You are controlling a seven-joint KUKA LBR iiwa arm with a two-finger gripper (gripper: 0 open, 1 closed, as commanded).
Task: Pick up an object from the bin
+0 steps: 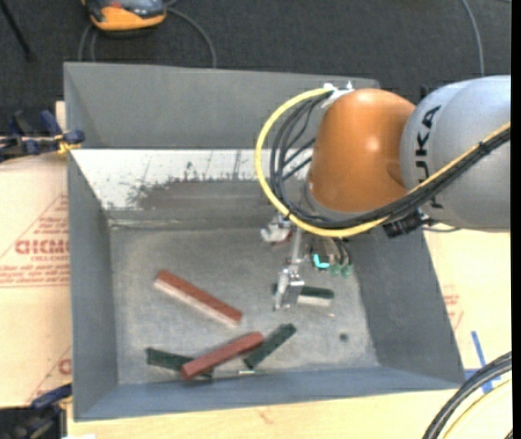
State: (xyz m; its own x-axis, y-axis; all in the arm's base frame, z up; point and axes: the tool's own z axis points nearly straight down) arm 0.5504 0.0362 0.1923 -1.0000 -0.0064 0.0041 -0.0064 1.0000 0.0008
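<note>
Dark green, the small bar [318,294] lies just beside the gripper [285,293], at its three o'clock, whose clenched or released state I cannot tell.

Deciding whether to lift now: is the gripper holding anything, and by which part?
Cannot be told. The gripper sits at the left end of a small dark green bar; a grip isn't visible.

Hand [287,290] low in the grey bin [89,273], just beside a small dark green bar [317,294].
</note>
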